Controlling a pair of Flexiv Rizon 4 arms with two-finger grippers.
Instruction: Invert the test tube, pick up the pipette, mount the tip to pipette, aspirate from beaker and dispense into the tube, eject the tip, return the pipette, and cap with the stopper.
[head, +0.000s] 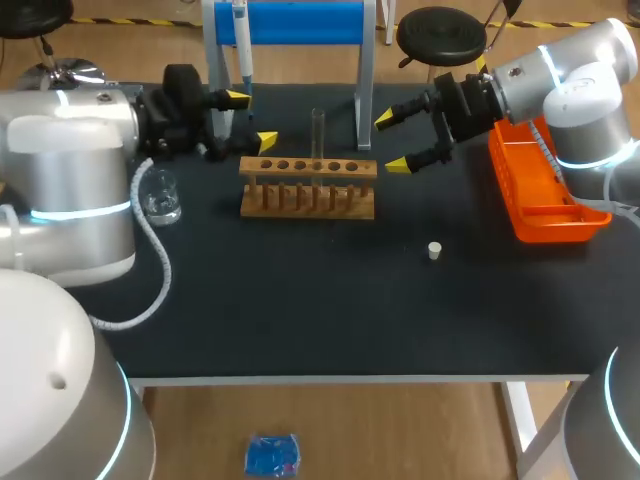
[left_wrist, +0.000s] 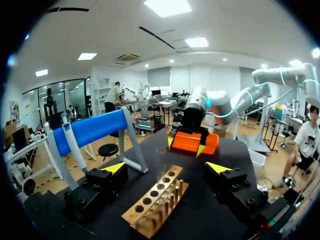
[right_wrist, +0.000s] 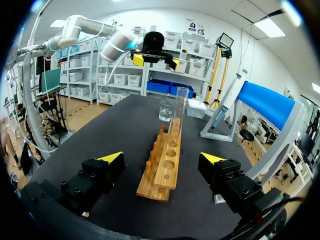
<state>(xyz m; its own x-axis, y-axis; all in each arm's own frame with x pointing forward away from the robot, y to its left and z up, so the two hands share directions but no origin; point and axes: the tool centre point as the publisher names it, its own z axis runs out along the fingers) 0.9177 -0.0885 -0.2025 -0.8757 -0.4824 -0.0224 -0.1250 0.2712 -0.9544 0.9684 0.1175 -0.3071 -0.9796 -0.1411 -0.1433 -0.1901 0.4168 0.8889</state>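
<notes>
On the desk (head: 300, 300), well short of the right gripper (head: 391, 141), lies the small white stopper (head: 434, 250), apart from everything. Farther back the wooden rack (head: 308, 187) sits between the two pairs of fingers, touching neither. The test tube (head: 318, 135) stands upright in it, its clear glass faint; which end is up cannot be told. Both the right gripper's fingers and those of the left gripper (head: 252, 119) are spread and hold nothing. Behind the left fingers hangs the pipette (head: 241, 40), its lower end visible between them.

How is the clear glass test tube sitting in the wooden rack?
Upright: the clear glass test tube stands vertical in one hole of the wooden rack. Which end is up, cannot tell.
</notes>
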